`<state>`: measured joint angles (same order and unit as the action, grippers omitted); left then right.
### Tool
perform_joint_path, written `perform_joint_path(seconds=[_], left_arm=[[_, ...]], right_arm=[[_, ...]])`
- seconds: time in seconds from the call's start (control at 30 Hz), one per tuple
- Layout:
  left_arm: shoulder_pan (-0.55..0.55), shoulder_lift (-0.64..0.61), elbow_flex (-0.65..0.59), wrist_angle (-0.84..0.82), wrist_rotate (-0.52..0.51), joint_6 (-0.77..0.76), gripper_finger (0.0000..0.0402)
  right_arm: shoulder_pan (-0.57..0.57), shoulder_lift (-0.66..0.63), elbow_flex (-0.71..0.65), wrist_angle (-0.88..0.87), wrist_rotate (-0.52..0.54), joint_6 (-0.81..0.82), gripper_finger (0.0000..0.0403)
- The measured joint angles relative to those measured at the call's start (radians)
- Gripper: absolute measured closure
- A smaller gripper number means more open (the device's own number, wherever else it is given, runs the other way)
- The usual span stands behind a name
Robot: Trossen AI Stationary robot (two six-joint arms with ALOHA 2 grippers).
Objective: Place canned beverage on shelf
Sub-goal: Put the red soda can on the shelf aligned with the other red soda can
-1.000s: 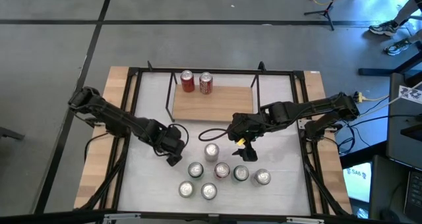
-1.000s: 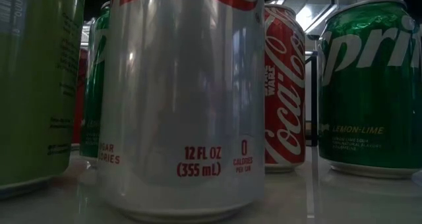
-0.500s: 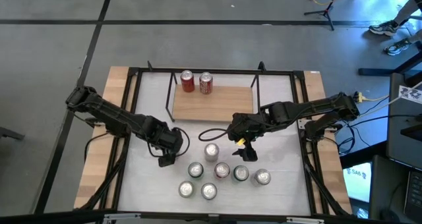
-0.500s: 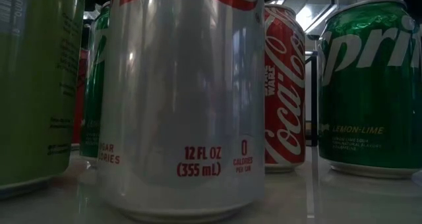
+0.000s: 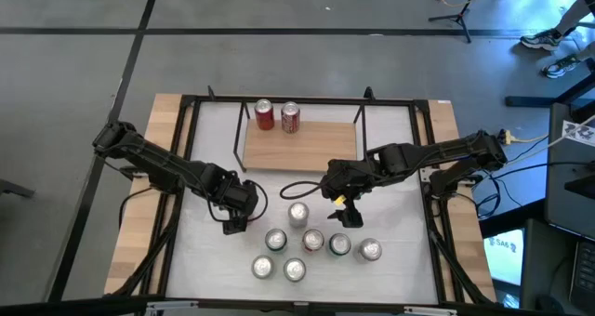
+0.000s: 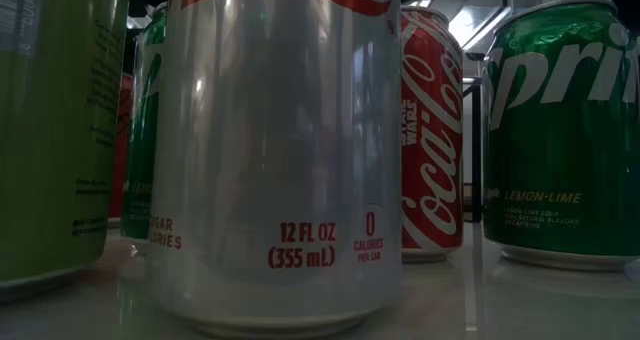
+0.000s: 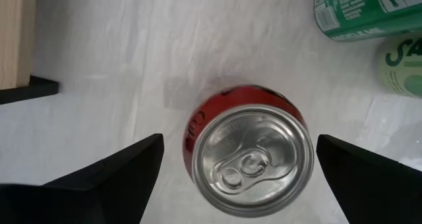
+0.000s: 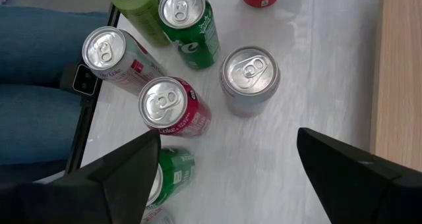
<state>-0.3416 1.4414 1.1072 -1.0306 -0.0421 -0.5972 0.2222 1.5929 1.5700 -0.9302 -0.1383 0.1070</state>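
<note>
Overhead, the white worktop (image 5: 390,158) carries the shelf (image 5: 307,144) near its far edge, two red cans (image 5: 277,116) upright at the shelf's far left corner. Seven loose cans (image 5: 311,244) cluster toward the near edge. Left hand (image 5: 232,225) gapes wide beside them; right hand (image 5: 342,204) hangs wide between shelf and cluster, both empty.

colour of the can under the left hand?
Red, silver top; the can shows best in the left wrist view, between the open left hand.

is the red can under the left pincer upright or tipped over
Upright: the red aluminium can stands on the white table, pull-tab top facing up.
</note>
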Motion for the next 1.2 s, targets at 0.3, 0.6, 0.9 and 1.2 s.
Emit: perform_joint_path(seconds=[0.3,0.6,0.9,1.2], left_arm=[[0.000,0.000,0.000,0.000,0.000,0.005,0.0015],[0.000,0.001,0.000,0.008,0.000,0.006,0.0015],[0.000,0.036,0.001,0.008,0.005,0.007,0.0015],[0.000,0.057,0.001,0.008,0.007,0.007,0.0036]], right_arm=[[0.000,0.000,0.000,0.001,0.000,0.000,0.0052],[0.000,0.000,0.000,0.001,0.000,0.000,0.0052],[0.000,0.000,0.000,0.001,0.000,0.000,0.0052],[0.000,0.000,0.000,0.002,0.000,0.000,0.0052]])
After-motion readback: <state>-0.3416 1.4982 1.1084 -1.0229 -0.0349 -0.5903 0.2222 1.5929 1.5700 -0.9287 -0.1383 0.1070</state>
